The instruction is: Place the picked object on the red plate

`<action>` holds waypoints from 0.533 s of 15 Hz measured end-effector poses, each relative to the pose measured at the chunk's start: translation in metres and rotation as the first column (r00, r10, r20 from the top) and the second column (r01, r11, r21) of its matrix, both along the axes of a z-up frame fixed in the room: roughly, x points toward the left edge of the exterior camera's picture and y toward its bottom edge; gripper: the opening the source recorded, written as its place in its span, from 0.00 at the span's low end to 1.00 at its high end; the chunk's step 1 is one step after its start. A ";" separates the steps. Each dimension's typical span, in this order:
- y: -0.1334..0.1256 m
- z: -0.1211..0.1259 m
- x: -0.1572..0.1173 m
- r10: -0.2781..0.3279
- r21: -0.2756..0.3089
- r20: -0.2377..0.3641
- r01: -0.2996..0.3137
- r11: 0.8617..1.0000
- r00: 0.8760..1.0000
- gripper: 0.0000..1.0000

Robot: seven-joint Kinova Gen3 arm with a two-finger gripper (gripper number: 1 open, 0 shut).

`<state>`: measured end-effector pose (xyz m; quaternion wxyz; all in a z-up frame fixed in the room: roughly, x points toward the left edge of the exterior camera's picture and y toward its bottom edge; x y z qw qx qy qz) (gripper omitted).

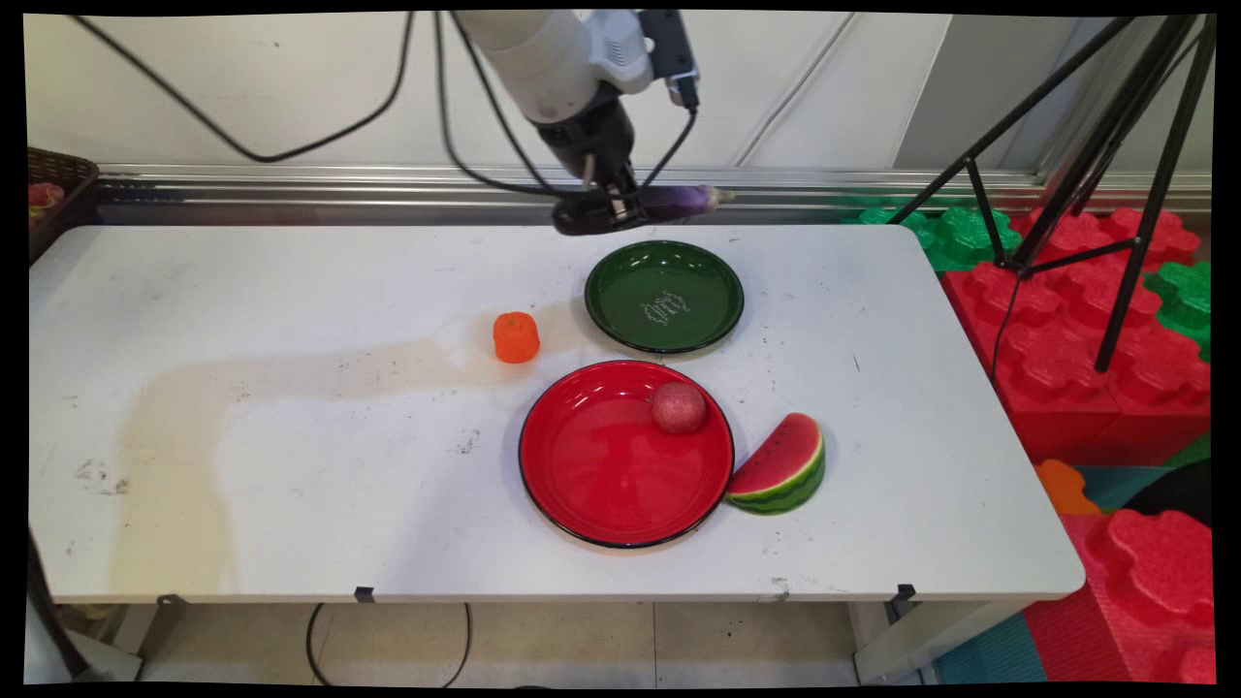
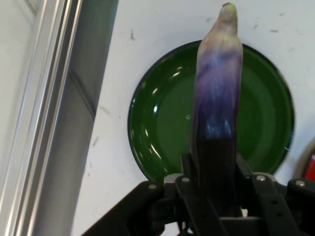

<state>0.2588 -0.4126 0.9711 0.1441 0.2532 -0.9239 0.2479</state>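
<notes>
My gripper (image 1: 620, 207) hangs in the air above the table's far edge, shut on a purple eggplant (image 1: 679, 200) that lies level and sticks out to the right. In the hand view the eggplant (image 2: 216, 98) rises between the fingers, with its pale tip at the top. Below it sits an empty green plate (image 1: 665, 295), seen behind the eggplant in the hand view as well, green plate (image 2: 162, 128). Nearer the front stands a red plate (image 1: 601, 465) with a reddish round fruit (image 1: 679, 407) on its right side.
An orange fruit (image 1: 516, 336) stands left of the green plate. A watermelon slice (image 1: 781, 465) leans against the red plate's right rim. A dark basket (image 1: 53, 189) sits at the far left corner. Red and green foam blocks (image 1: 1076, 320) and a tripod (image 1: 1086, 174) stand right of the table.
</notes>
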 end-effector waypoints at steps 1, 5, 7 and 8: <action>0.011 0.003 0.000 -0.006 -0.002 -0.002 0.006 1.000 1.000 0.00; 0.068 0.013 0.002 -0.029 0.006 -0.011 0.029 1.000 1.000 0.00; 0.094 0.013 0.001 -0.037 0.024 -0.005 0.038 0.999 0.999 0.00; 0.112 0.012 -0.001 -0.042 0.038 -0.003 0.042 0.998 0.999 0.00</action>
